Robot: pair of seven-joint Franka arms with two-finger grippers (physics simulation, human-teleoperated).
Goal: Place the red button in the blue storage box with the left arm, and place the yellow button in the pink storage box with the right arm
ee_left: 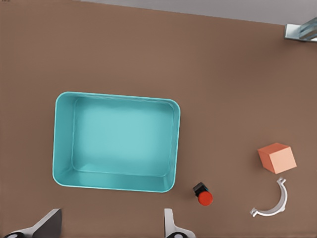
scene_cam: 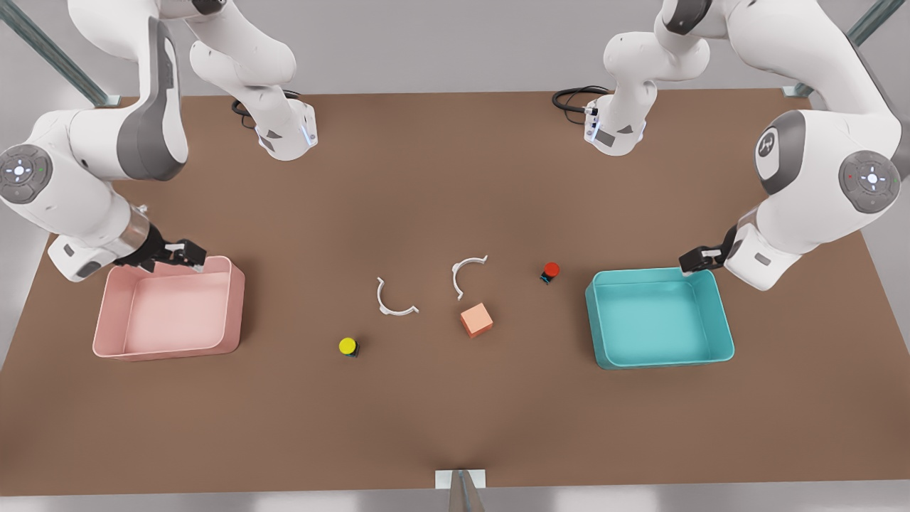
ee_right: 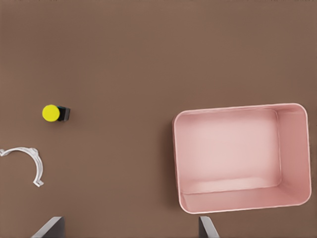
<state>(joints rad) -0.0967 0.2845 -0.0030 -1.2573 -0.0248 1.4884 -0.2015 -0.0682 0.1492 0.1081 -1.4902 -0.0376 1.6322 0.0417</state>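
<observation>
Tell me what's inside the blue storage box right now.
Nothing: the blue storage box shows only its bare teal floor. The red button sits on the table beside it. The left gripper, open, hangs over the box's far corner, covering a bit of rim.

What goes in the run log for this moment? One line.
red button: on table | yellow button: on table | left gripper: open, at blue storage box | right gripper: open, at pink storage box

My brown table (scene_cam: 455,419) carries pink storage box (scene_cam: 114,334), blue storage box (scene_cam: 718,316), both buttons (yellow button (scene_cam: 347,345), red button (scene_cam: 551,269)), orange cube (scene_cam: 476,319), two white clips (scene_cam: 392,300).
</observation>
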